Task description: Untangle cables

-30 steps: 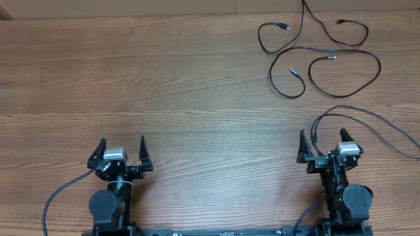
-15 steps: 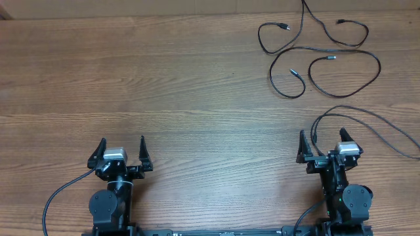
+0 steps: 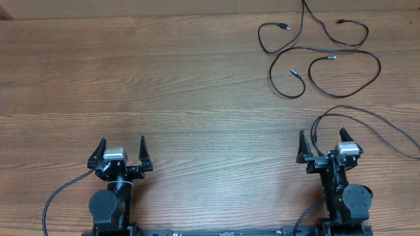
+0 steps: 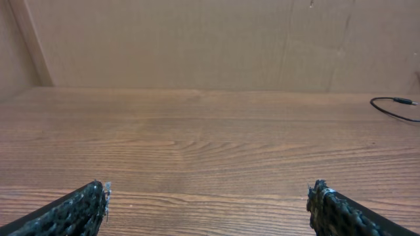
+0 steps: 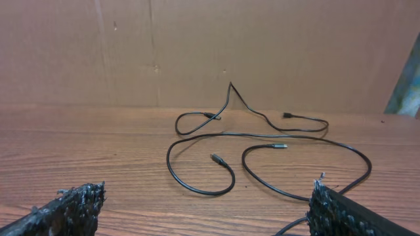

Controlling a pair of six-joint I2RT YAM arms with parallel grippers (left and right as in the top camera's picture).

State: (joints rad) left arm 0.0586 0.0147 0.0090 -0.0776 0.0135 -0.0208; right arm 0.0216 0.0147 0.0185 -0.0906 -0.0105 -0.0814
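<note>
Wood-grain table runs up to a brown cardboard wall at the far edge. 2 arms sit at the near edge, 1 on each side, and both are spread wide with nothing between the tips.

The left gripper is held well above bare wood, well apart from the cables, which lie far off at the far right of the table. From its wrist camera only 1 plug end and a short curve of cord show at the right edge, far beyond its 2 fingers.

The right gripper faces the cables head on. They lie flat ahead of its 2 fingers, in line with the gap but not touching either tip.

The cords cross in several loose loops. 4 plug ends can be counted from overhead; 1 cord runs off the far edge, so the exact number of cables cannot be told.
</note>
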